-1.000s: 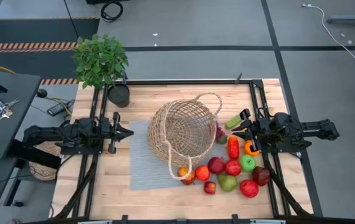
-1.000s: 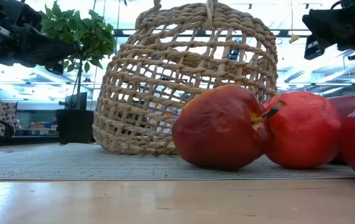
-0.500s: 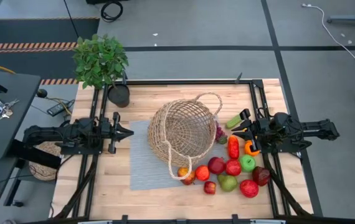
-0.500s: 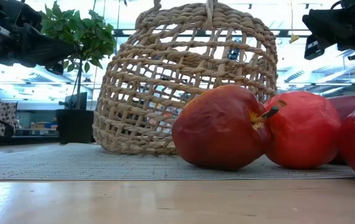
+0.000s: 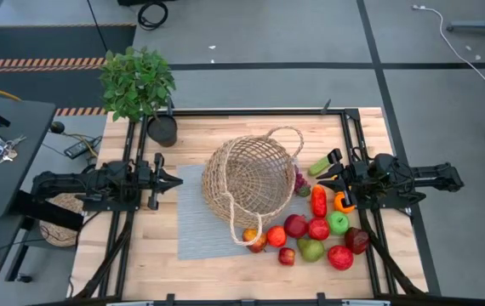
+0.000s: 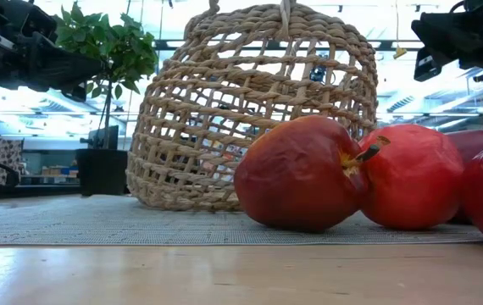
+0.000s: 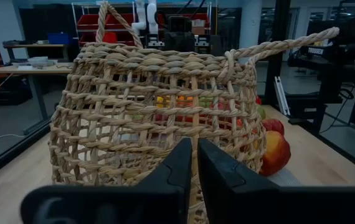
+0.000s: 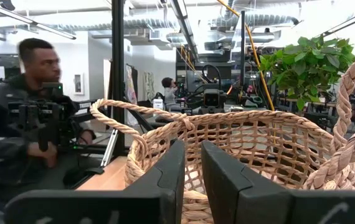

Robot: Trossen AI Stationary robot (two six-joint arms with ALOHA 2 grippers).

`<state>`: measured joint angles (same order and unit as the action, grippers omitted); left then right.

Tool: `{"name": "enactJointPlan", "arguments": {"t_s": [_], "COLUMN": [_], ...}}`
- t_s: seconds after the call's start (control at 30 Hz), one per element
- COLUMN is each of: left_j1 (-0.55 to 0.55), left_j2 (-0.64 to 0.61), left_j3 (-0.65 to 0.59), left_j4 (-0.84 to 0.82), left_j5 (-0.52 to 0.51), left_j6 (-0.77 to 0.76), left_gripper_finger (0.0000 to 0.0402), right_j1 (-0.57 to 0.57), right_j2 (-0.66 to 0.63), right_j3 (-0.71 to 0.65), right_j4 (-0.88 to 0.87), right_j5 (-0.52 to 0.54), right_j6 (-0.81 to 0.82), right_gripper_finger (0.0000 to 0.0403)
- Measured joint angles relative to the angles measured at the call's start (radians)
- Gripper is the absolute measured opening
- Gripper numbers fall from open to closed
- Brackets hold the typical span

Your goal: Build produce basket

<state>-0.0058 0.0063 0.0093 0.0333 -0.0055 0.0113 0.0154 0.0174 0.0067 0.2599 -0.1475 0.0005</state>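
Wicker round tan basket [image 5: 251,183] standing upright on grey mat [image 5: 193,228] at table centre in high view; red, green, orange produce [image 5: 315,229] piled beside its right-front. Left gripper [image 5: 173,179] waiting at left, fingers closed, empty. Right gripper [image 5: 323,179] hovering at right, closed, empty.

Low view: red apples [image 6: 302,174] sitting before basket.

Wrist views: each closed pair facing basket.

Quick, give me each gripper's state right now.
Left gripper: shut, empty, left of the tan woven wicker basket.
Right gripper: shut, empty, right of the basket.
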Motion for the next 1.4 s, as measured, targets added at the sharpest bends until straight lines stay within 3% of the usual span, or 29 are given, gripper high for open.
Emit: {"name": "enactJointPlan", "arguments": {"t_s": [1.17,1.23,1.4], "left_j1": [0.000,0.000,0.000], "left_j2": [0.000,0.000,0.000], "left_j3": [0.000,0.000,0.000], "left_j4": [0.005,0.008,0.030], "left_j5": [0.000,0.006,0.010], "left_j6": [-0.001,-0.060,-0.424], "left_gripper_finger": [0.0036,0.0033,0.0028], "right_j1": [0.000,0.000,0.000], "right_j2": [0.000,0.000,0.000], "right_j3": [0.000,0.000,0.000], "right_j4": [0.000,0.000,0.000], "right_j5": [0.000,0.000,0.000], "right_j6": [0.000,0.000,0.000], "right_gripper_finger": [0.0062,0.0062,0.0062]}}
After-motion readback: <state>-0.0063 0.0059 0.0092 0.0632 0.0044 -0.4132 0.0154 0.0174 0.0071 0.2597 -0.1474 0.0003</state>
